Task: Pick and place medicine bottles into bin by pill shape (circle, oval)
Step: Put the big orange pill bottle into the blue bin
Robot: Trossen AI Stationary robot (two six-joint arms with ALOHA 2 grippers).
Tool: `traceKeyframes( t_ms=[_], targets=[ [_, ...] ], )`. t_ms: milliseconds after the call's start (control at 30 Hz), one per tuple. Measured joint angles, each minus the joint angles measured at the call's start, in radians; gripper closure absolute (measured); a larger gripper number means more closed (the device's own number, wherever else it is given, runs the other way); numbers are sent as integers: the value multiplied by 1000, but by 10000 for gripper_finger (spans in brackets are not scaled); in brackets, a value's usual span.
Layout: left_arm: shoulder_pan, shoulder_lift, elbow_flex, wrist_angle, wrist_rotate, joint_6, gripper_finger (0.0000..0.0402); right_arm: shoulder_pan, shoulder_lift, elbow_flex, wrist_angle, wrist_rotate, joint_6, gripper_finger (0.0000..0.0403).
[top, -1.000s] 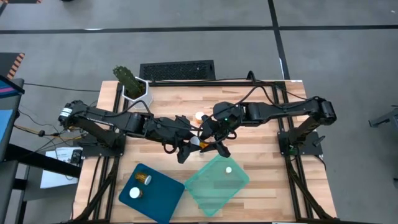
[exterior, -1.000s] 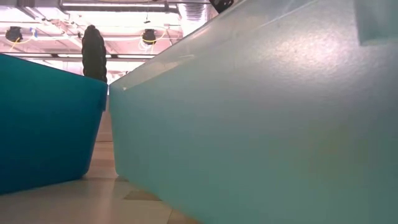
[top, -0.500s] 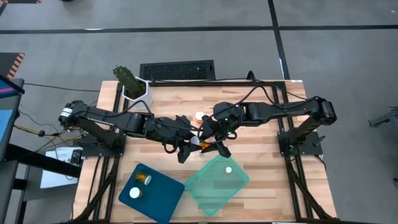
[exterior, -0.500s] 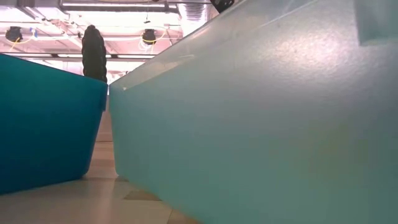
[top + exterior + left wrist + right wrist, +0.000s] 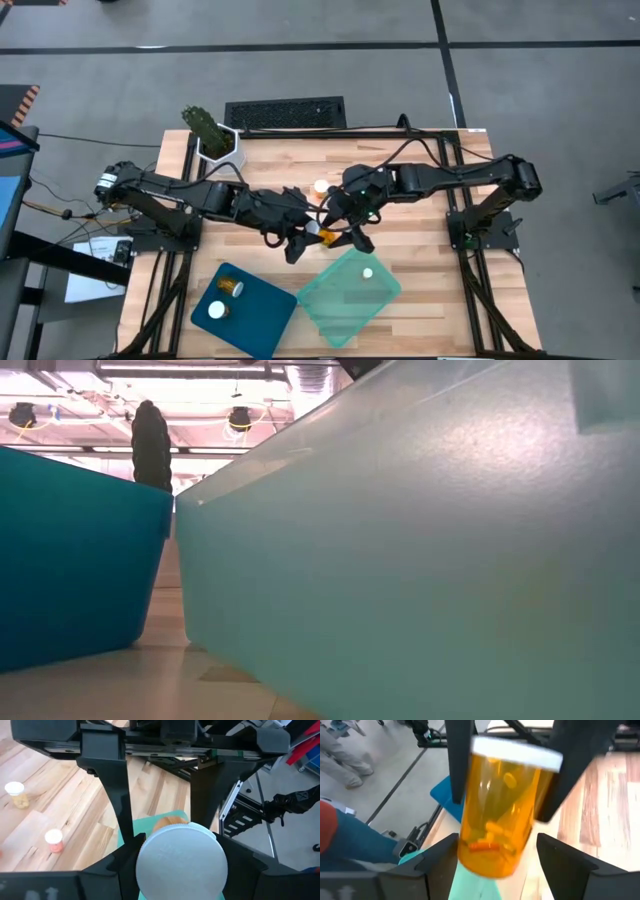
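Bare wood [image 5: 420,250] beside teal bin [image 5: 385,300]

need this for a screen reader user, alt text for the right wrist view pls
An amber medicine bottle with a white cap and orange pills inside hangs between two dark fingers of the other arm's claw, over the edge of a teal bin and wooden table.

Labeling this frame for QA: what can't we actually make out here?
- Low view: the green bin wall fills the picture and hides both arms.
- High view: the bottle between the left gripper and right gripper is too small; which one holds it is unclear.
- Left wrist view: the white cap hides the pills.
- Right wrist view: the bottle is motion-blurred.
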Motion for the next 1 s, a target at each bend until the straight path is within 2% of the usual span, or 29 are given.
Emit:
traceKeyframes(
  t_ms=[167, 367, 500, 800, 900, 1000],
  targets=[
    [-1, 0, 0, -65, 13, -1, 205, -14, -5, 0, -98, 1, -12, 121],
    [-44, 0, 0, -242, 33, -73, 205, -57, -11, -1, -288, 1, -36, 121],
    [-139, 0, 0, -362, -18, -176, 205, -77, -14, -2, -369, 1, -51, 121],
    [-429, 26, -73, -429, -153, -526, 205, -92, -14, -2, -403, 0, -64, 121],
    [-476, 71, -75, -474, -168, -584, 205, -92, -17, -3, -403, -1, -66, 121],
    [-500, 130, -76, -512, -137, -598, 205, -97, -27, -4, -390, -4, -67, 121]
  ],
)
